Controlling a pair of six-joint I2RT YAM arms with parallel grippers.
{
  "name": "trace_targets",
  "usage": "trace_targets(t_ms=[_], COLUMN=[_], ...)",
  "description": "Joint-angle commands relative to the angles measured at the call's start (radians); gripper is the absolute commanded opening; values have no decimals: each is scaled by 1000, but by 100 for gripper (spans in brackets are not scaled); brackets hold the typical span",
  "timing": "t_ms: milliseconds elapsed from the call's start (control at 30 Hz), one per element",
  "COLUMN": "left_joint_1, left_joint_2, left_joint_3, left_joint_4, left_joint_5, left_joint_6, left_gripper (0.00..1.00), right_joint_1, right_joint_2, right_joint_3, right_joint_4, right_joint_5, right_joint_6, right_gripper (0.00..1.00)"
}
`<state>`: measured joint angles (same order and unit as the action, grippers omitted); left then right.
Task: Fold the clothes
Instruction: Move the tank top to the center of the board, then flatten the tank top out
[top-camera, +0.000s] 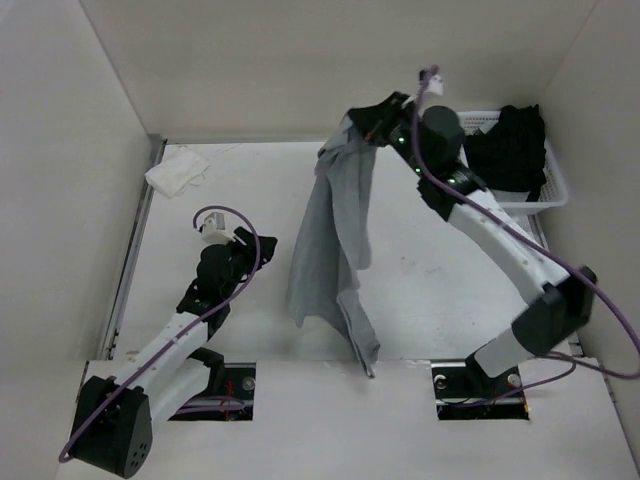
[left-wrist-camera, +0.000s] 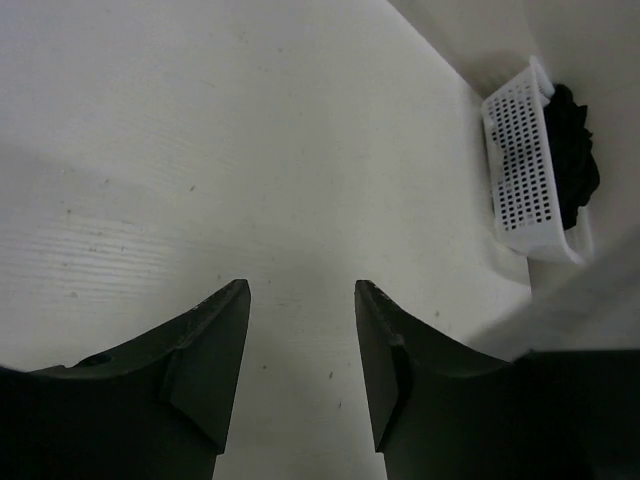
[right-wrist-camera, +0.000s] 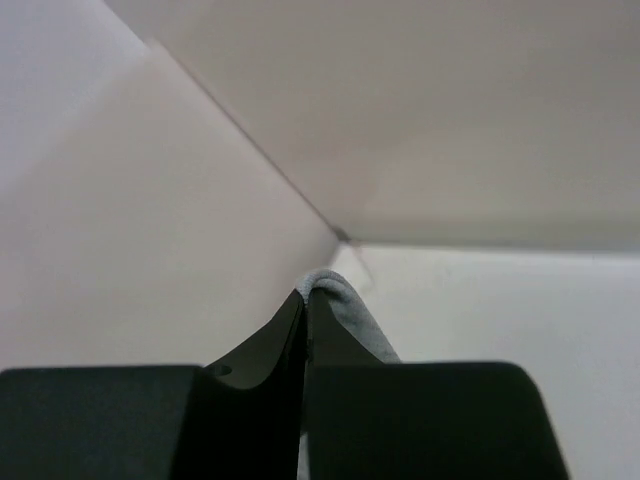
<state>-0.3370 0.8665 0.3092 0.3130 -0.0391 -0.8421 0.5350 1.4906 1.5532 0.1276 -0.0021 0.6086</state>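
Over the white table (top-camera: 450, 285), the right gripper (right-wrist-camera: 303, 308) pinches the dangling tank top (top-camera: 335, 225); left gripper (left-wrist-camera: 302, 292) spread.

We see the tank top (top-camera: 335, 240) hanging from the right gripper (top-camera: 350, 135) above the middle of the worktop (top-camera: 440, 270). The left gripper (left-wrist-camera: 300, 290) hovers to its left. A small cloth (top-camera: 177, 172) lies in the far left corner, and a basket (top-camera: 555, 190) in the far right corner holds another garment (top-camera: 510, 145).
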Motion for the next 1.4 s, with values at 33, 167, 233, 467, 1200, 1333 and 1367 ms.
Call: trace_targets(t_ms=[33, 167, 233, 467, 1200, 1333, 1367], left_joint_1=[31, 22, -9, -225, 37, 45, 46], left_joint_2=[-14, -31, -31, 51, 66, 51, 57], left_joint_3=[-13, -2, 2, 2, -48, -64, -64], left_joint_4=[-29, -98, -144, -193, -117, -114, -114], left_joint_5=[33, -37, -71, -257, 41, 44, 44], left_joint_6=[-8, 32, 66, 127, 44, 46, 46], left_gripper=[44, 43, 38, 32, 33, 33, 33], right_joint_1=[-102, -226, -237, -29, 610, 633, 638], right_joint_2=[229, 445, 415, 40, 62, 94, 97], right_joint_3=[20, 238, 205, -404, -650, -634, -634], right_joint_4=[136, 12, -40, -39, -221, -281, -292], right_joint_5=[-107, -95, -72, 80, 177, 218, 238], right_joint_6=[114, 135, 116, -53, -297, -316, -316], right_gripper=[3, 28, 38, 9, 51, 53, 53])
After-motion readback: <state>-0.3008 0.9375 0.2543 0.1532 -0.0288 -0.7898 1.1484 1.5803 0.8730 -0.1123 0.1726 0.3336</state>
